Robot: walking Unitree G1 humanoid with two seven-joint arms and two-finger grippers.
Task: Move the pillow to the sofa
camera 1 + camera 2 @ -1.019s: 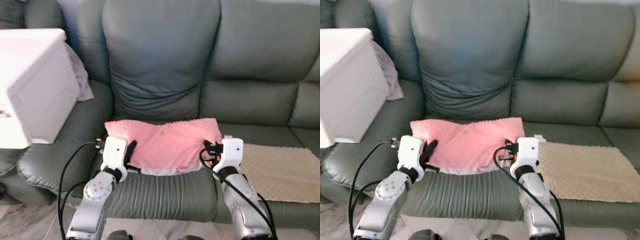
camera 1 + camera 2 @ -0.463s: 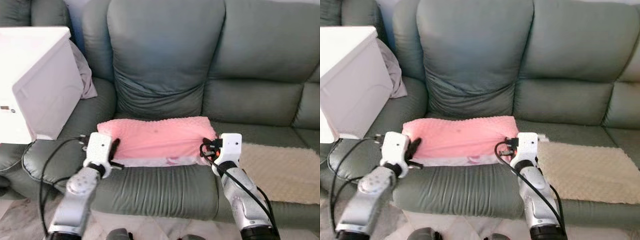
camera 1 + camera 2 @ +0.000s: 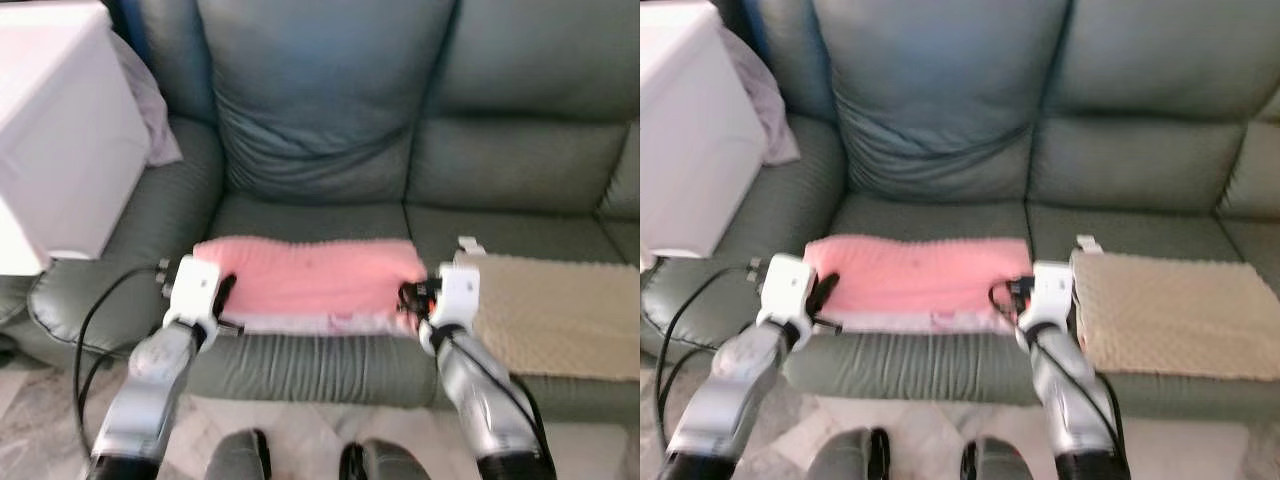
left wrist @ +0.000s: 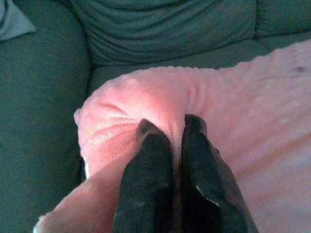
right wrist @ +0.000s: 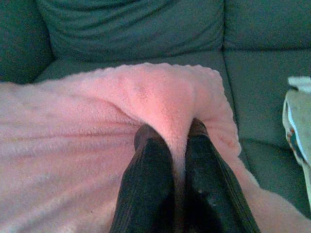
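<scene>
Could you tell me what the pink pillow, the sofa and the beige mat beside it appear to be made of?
Pink pillow: soft plush fleece, seemingly; its nubbly matte surface bunches where the left tool and right tool pinch it.
Sofa: grey-green leather or faux leather, going by its smooth, faintly sheened, creased surface.
Beige mat: probably a similar dotted plush fabric, matte.

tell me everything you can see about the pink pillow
The pillow is pink, soft and fuzzy, with a dimpled texture, a scalloped edge and a paler strip along its front. It is held up over the front of the grey-green sofa seat, long side across. The left end effector is shut on a pinched fold at one end, and the right end effector is shut on a fold at the other. A beige mat lies just off its right end.
</scene>
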